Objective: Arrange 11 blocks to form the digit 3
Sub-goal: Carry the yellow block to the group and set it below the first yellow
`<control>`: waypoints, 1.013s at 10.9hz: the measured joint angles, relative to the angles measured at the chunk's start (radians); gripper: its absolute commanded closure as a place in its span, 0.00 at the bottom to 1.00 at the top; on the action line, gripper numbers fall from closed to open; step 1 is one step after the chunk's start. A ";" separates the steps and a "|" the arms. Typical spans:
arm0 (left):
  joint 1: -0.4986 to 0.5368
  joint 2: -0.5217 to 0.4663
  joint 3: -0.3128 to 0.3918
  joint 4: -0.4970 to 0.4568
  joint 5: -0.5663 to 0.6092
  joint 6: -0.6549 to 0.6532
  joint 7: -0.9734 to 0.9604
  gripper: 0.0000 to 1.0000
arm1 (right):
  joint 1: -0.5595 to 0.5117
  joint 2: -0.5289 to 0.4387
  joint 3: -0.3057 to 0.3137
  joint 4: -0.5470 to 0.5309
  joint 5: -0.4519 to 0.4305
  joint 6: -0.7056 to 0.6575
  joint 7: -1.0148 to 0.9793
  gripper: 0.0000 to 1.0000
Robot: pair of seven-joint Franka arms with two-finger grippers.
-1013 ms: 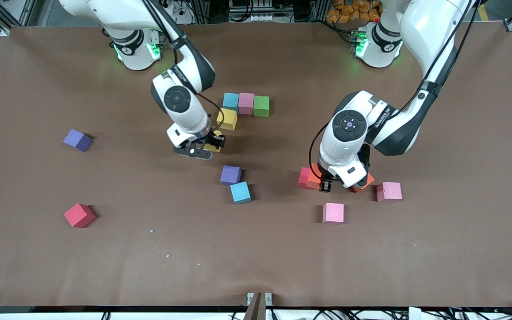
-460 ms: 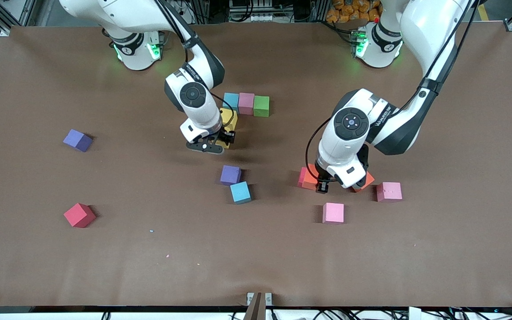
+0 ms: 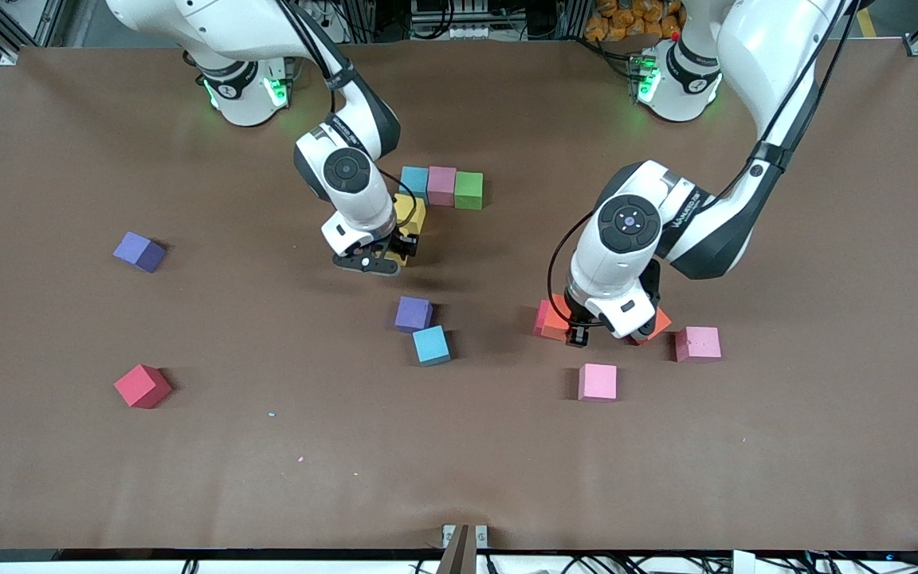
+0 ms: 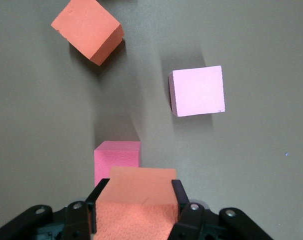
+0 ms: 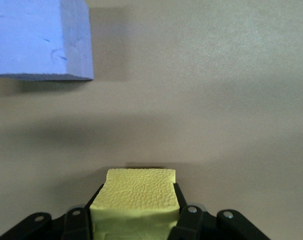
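Since the earlier frames, the right gripper (image 3: 395, 253) has carried its yellow block (image 3: 403, 249) toward the row of blocks and now holds it just in front of a second yellow block (image 3: 411, 210); the left gripper (image 3: 586, 328) has shifted only slightly.

Nearest the front camera lie a red block (image 3: 143, 386) toward the right arm's end and a pink block (image 3: 598, 382), which sits just nearer the camera than the left gripper.

Next come a blue block (image 3: 431, 345) and a purple block (image 3: 413, 313), close together, between the two grippers. A second pink block (image 3: 697, 344) lies beside the left gripper, toward the left arm's end.

The left gripper is clenched on an orange block (image 4: 136, 200), fingers (image 4: 180, 192) pressing two of its sides. A red-pink block (image 3: 543, 317) lies just under and beside it. Another orange block (image 3: 657, 323) sits close to this gripper, half hidden by the wrist in the front view.

The right gripper is clenched on the yellow block, low over the table (image 3: 68, 462). A lone purple block (image 3: 139, 251) lies well apart, toward the right arm's end.

Farthest, the row stands: blue (image 3: 414, 181), pink (image 3: 442, 185), green (image 3: 468, 190), touching side by side. The second yellow block sits against the blue one.
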 measured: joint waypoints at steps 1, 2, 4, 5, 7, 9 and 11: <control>0.000 0.001 0.000 0.000 0.000 0.000 0.000 0.50 | 0.003 0.002 0.000 -0.008 0.000 0.010 0.003 0.70; 0.000 0.002 0.000 0.000 0.000 0.000 0.000 0.50 | 0.009 0.004 0.001 -0.010 0.000 0.013 0.011 0.70; 0.000 0.005 0.000 0.000 0.000 0.000 0.000 0.50 | 0.025 0.005 0.001 -0.010 -0.001 0.015 0.025 0.69; 0.000 0.006 0.000 0.000 0.000 0.000 0.000 0.50 | 0.031 0.007 0.001 -0.010 -0.001 0.016 0.027 0.69; 0.000 0.006 0.000 0.000 0.000 0.000 0.000 0.50 | 0.034 0.009 0.001 -0.014 -0.013 0.023 0.028 0.69; 0.000 0.007 0.000 0.000 0.000 0.000 0.000 0.50 | 0.034 0.011 0.000 -0.034 -0.027 0.051 0.028 0.68; 0.000 0.007 0.000 0.000 0.000 0.000 0.000 0.50 | 0.034 0.011 0.000 -0.041 -0.032 0.064 0.029 0.68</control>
